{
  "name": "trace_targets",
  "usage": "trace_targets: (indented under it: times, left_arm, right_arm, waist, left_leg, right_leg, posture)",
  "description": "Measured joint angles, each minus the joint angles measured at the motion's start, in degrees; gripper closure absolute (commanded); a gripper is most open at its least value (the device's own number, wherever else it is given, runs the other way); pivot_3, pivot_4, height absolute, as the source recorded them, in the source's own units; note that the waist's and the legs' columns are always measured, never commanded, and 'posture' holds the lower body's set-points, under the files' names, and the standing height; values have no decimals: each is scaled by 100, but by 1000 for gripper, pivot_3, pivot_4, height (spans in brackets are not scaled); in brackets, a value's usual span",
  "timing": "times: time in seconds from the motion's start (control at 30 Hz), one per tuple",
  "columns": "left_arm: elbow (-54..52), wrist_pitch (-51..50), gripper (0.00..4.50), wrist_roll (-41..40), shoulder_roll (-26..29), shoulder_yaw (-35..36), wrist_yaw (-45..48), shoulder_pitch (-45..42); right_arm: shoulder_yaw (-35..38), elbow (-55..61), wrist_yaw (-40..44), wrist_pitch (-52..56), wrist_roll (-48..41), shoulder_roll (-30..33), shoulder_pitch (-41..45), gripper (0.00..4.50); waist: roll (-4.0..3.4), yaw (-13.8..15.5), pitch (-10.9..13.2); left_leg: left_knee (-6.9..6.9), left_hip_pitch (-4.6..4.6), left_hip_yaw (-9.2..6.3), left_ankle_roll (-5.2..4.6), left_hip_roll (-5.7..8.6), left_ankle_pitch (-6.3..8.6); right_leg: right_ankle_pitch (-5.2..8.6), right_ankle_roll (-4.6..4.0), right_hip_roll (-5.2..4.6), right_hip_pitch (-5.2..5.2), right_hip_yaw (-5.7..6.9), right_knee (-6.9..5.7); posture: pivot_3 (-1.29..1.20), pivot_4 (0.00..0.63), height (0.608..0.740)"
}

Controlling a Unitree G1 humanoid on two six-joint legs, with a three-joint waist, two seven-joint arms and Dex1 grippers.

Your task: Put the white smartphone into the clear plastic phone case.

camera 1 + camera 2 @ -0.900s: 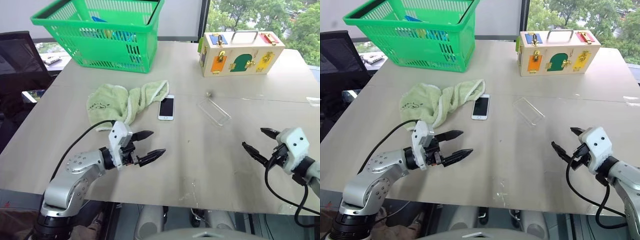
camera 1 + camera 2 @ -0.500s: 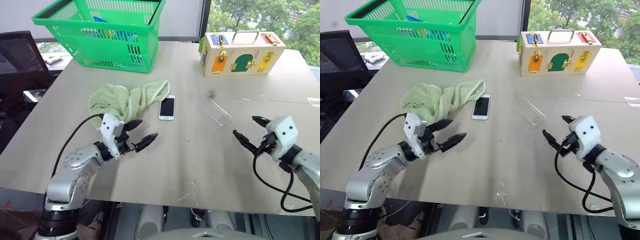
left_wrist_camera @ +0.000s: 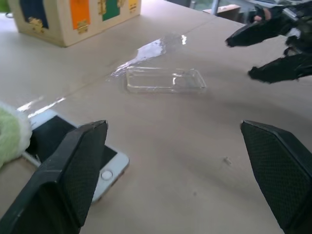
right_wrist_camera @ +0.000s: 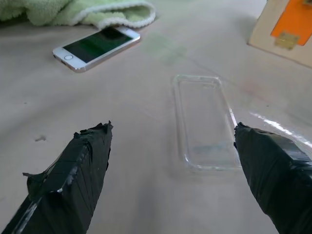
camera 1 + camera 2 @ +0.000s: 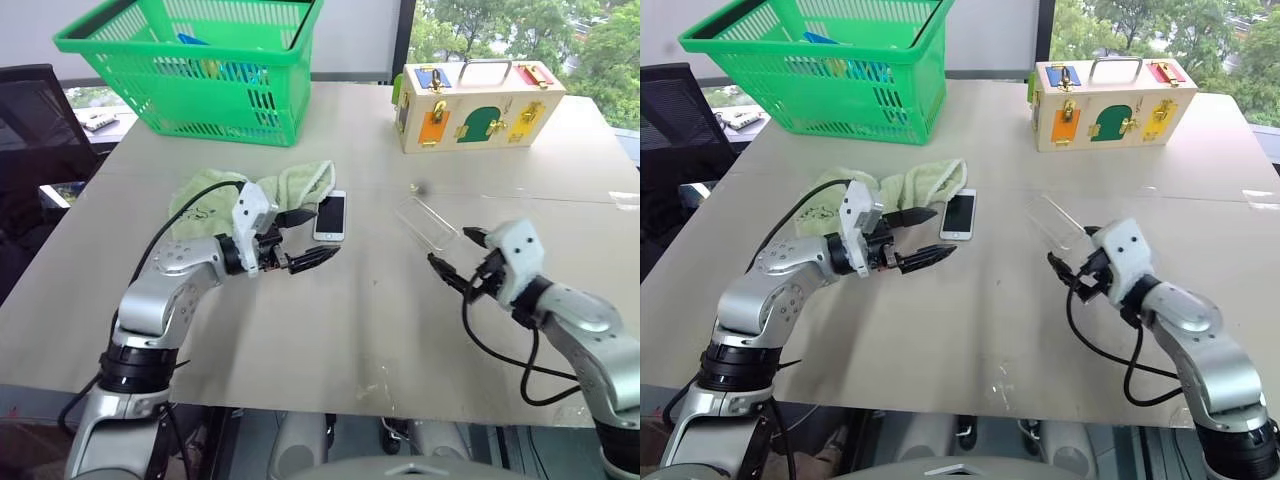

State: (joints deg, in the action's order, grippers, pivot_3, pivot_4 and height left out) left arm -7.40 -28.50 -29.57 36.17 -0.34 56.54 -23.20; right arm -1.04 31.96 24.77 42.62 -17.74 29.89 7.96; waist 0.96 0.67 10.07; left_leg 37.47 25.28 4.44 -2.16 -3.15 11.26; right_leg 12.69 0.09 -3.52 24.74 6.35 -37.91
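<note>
Far left, off the table edge: black chair (image 5: 35,110). Rear left of the beige table (image 5: 330,330): green plastic basket (image 5: 195,65), upright, with blue and yellow items inside.

Forward of the basket: light green towel (image 5: 205,195), crumpled, partly covered by the left arm and its black cable.

Left gripper (image 5: 305,237): above the table surface, just beside the towel's near edge, pointing toward the centre. Jaws spread wide, nothing between them. Fingertips near the lower end of the phone, not touching it.

White smartphone (image 5: 331,216): flat on the table, screen up, dark display, home button at the near end. Far end touching or just beside the towel's hem; contact cannot be confirmed. In the left wrist view, phone (image 3: 73,151) close to one finger, case further out.

Centre right: clear plastic phone case (image 5: 428,222), flat on the table, open side up, empty, set at an angle to the phone. Phone and case apart, bare tabletop between them.

Right gripper (image 5: 455,258): just beside the near end of the case, pointing toward it, above the surface. Jaws spread wide, holding nothing. In the right wrist view, case (image 4: 204,119) between the two black fingers (image 4: 73,180), phone (image 4: 96,47) beyond.

Rear right: wooden latch box (image 5: 480,103) with coloured doors, brass fittings and a metal handle on top, well apart from the case.
</note>
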Motion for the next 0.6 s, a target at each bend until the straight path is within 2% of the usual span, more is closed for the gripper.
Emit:
trace_targets:
  times: [0.23,0.27,0.33,0.4,0.57,0.6]
  left_arm:
    - [-96,75,0,11,44,-47,356,47]
    - [-151,68,0,5,51,-27,354,93]
    - [-310,12,0,-37,78,6,346,230]
    - [-611,-40,0,-167,124,50,354,450]
    - [-1203,-116,0,-508,335,479,375,998]
    - [-1260,-127,0,-561,386,531,370,1063]
  right_arm:
    - [-868,-1312,-130,475,356,-398,1361,171]
    - [-916,-1540,-130,470,405,-447,1522,391]
    - [-987,-2048,-121,458,493,-548,1834,901]
    - [-1052,-2543,-67,441,638,-536,2028,1846]
    - [-1172,-2883,324,394,727,-346,2253,4174]
    - [-1175,-2915,372,374,756,-313,2266,4480]
  waist:
    - [1,11,1]
    - [1,19,0]
    - [1,7,0]
    - [1,14,0]
    - [1,11,0]
    - [1,18,0]
  left_leg:
    - [-1,2,-1,0,-1,0]
    - [-1,2,-1,0,0,0]
    - [-1,3,4,0,0,0]
    - [-1,5,4,0,0,0]
    - [-3,5,1,0,-3,0]
    - [-3,4,-3,0,-3,0]
  right_leg:
    - [-3,5,1,4,-6,-1]
    - [-3,5,0,3,-7,0]
    - [-4,7,1,4,-7,1]
    - [-4,8,-2,4,-13,2]
    - [-4,8,-1,5,-12,0]
    - [-4,8,-1,4,-7,-1]
  posture:
    - [0,150,740]
    - [0,150,740]
    - [0,150,740]
    - [0,150,740]
    - [0,150,740]
    - [0,150,740]
